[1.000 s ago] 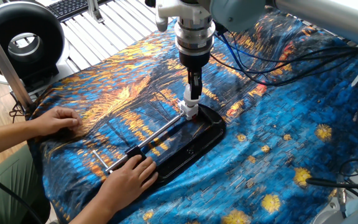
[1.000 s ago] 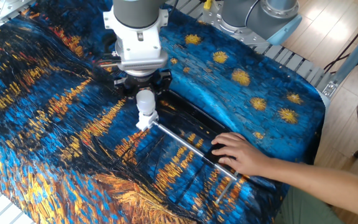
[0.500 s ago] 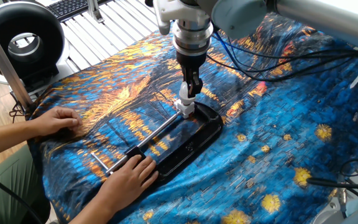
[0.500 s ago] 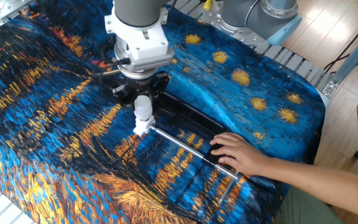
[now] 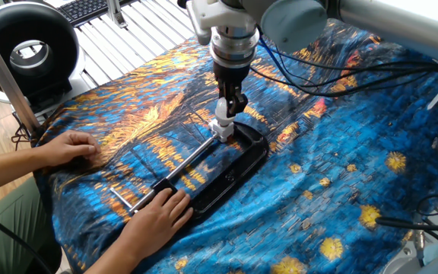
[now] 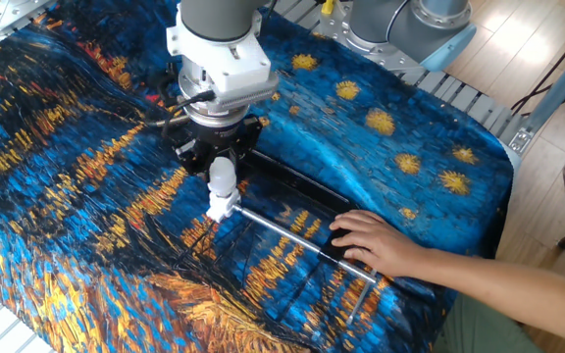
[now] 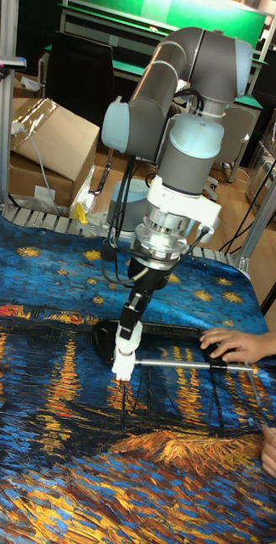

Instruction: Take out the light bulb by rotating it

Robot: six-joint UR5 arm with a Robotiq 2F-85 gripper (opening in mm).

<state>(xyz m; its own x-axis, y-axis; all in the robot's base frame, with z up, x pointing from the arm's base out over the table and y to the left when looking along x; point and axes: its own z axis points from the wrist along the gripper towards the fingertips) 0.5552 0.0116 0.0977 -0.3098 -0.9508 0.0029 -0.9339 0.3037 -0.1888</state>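
The small white light bulb [image 6: 222, 177] stands in a short white socket [image 6: 221, 206] at the end of a metal rod [image 6: 297, 231]. My gripper [image 6: 222, 165] comes down from above and is shut on the light bulb, its black fingers on either side of the globe. In one fixed view the gripper [image 5: 227, 113] holds the light bulb [image 5: 220, 121] in the socket [image 5: 224, 135]. In the tall view the gripper [image 7: 132, 325], bulb [image 7: 127, 335] and socket [image 7: 123, 363] lean slightly to the left.
The rod fixture lies over a black tray [image 5: 238, 169] on the blue and orange cloth. A person's hand [image 5: 157, 217] presses on the tray and rod, and the other hand [image 5: 65, 145] rests on the cloth. A black ring light [image 5: 23, 47] stands at the far left.
My gripper has turned and shifted a little to the left with the bulb. The socket, rod and tray end moved with it. The hands stayed put.
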